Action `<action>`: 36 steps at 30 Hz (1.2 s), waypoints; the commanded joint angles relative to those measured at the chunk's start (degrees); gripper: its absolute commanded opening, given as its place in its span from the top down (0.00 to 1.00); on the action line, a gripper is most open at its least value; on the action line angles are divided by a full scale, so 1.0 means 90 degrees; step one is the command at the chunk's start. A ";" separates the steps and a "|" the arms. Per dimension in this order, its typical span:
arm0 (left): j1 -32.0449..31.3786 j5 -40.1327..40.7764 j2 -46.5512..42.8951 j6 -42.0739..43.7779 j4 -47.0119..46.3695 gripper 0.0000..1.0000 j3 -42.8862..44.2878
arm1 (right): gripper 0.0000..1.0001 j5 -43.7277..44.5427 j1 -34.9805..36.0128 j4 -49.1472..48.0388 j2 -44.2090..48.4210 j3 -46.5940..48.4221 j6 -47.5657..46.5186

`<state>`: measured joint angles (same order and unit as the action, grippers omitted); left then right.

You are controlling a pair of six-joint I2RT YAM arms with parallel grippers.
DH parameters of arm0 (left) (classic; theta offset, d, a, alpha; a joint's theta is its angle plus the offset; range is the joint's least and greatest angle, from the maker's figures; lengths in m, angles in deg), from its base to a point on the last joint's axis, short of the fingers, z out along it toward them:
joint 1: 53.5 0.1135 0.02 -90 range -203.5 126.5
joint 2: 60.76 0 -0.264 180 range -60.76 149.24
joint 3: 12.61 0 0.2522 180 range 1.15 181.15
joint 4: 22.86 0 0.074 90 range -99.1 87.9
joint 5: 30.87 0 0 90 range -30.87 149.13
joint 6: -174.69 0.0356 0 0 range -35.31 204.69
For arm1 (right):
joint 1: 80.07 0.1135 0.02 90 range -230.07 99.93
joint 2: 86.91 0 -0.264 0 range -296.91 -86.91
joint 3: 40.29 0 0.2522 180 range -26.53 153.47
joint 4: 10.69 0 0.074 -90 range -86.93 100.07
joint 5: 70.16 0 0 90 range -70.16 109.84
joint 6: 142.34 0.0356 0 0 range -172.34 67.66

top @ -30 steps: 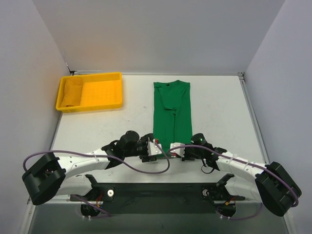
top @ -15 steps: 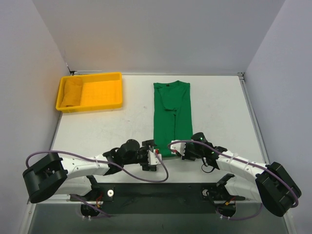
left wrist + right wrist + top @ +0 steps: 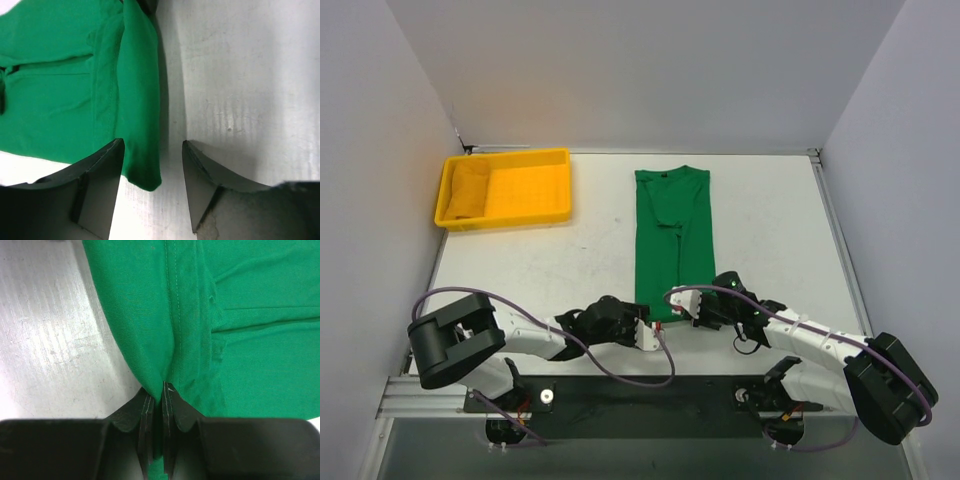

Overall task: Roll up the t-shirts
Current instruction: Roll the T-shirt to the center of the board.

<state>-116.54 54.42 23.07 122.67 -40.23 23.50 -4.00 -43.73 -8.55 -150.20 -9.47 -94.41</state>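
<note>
Since the green t-shirt [image 3: 673,235] lay as a narrow folded strip in the middle of the top view, with its long axis running from the collar at the upper end to the hem at the lower end, any roll would likely have to start at that hem. Both arms met there, at its two corners.

The right pincer [image 3: 159,390] was clenched on the hem, a pinched ridge of cloth rising from between its fingers. The left pincer [image 3: 152,146] stood released. In its wrist view the hem's corner lay in the gap, close to the finger at the left of the frame and apart from the one at the right, with bare counter [image 3: 240,75] beyond. That pincer probably needed only to close.

From above, the pincers' bodies covered the hem edge. Whether the left corner lay flat, or touched the near finger, could not be told. The yellow tray [image 3: 525,212] at upper left held a yellowish bundle too vague to name.
</note>
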 commanded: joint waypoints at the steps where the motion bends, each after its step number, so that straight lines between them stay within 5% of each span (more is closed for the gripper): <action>1: -0.0036 0.0338 0.0197 0.0321 -0.0496 0.44 0.0202 | 0.98 -0.0164 -0.0043 0.0373 -0.0009 0.0136 0.0035; 10: 0.0119 -0.0032 -0.0212 0.0000 0.1025 0.86 0.0797 | 0.95 -0.0592 -0.0111 0.1143 -0.0165 0.0643 -0.0180; 16: 0.0822 -0.1768 -0.0545 -0.0342 0.3349 0.99 0.1831 | 0.97 -0.1305 -0.0394 0.2529 -0.0389 0.1609 -0.0092; 25: 0.2043 -0.3693 0.0165 -0.0381 0.5295 1.00 0.2946 | 0.98 -0.2546 -0.1459 0.4386 -0.1756 0.3015 -0.0297; 36: 0.2952 -0.4623 0.2081 -0.0343 0.6691 1.00 0.4781 | 0.96 -0.3045 -0.2055 0.6278 -0.4168 0.4928 -0.1166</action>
<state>-92.13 17.50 38.83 118.53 12.09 61.31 -28.72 -60.60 35.91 -183.20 28.91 -100.81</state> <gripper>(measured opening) 0.136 0.081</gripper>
